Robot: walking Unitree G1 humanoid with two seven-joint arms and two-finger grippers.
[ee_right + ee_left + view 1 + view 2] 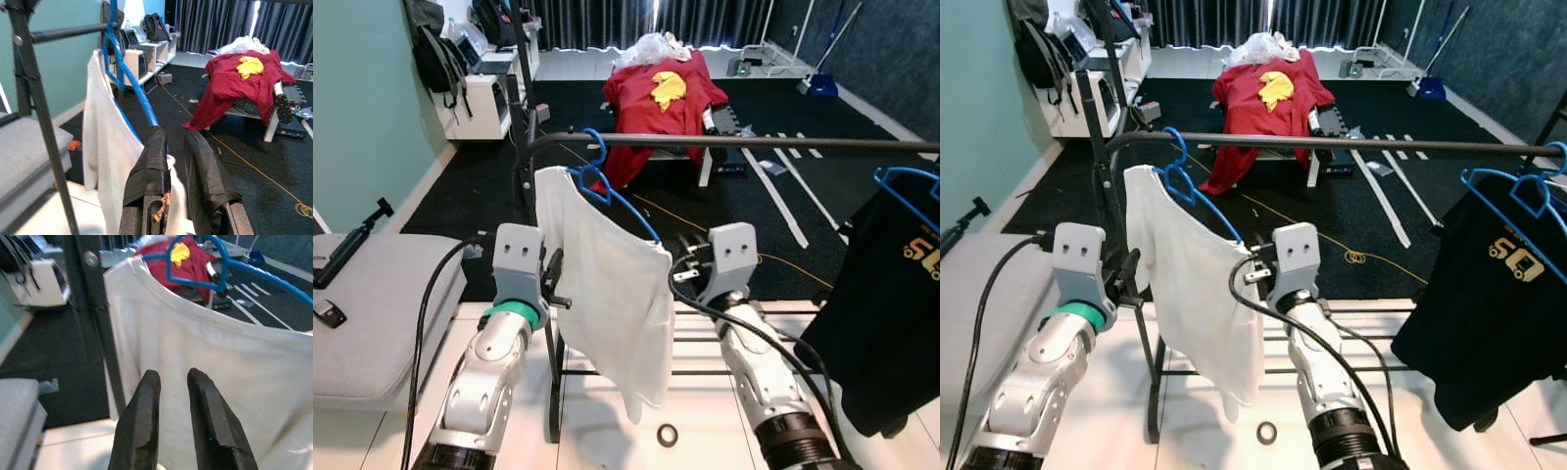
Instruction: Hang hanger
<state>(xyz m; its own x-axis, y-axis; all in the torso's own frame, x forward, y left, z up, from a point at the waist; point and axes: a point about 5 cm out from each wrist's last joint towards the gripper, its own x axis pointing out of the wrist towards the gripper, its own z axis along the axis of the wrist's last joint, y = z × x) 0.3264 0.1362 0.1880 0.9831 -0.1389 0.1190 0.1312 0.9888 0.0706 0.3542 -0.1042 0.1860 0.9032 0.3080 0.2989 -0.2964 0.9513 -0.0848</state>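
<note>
A blue hanger (pixel 607 191) carrying a white shirt (pixel 612 294) has its hook over the black rail (pixel 754 143), close to the rack's left post. My right gripper (pixel 173 134) sits at the hanger's near end, and the blue arm and the shirt's shoulder run in between its fingers (pixel 151 166). It shows beside that end in the left eye view too (pixel 680 262). My left gripper (pixel 173 374) is held in front of the shirt's other side, fingers slightly apart with nothing between them, also seen at the post (pixel 554 279).
A black shirt (pixel 891 294) on another blue hanger hangs at the rail's right end. A grey cushion (pixel 382 313) lies to my left. A red cloth (pixel 661 98) covers a bench beyond the rack. A small ring (pixel 667 434) lies on the white floor.
</note>
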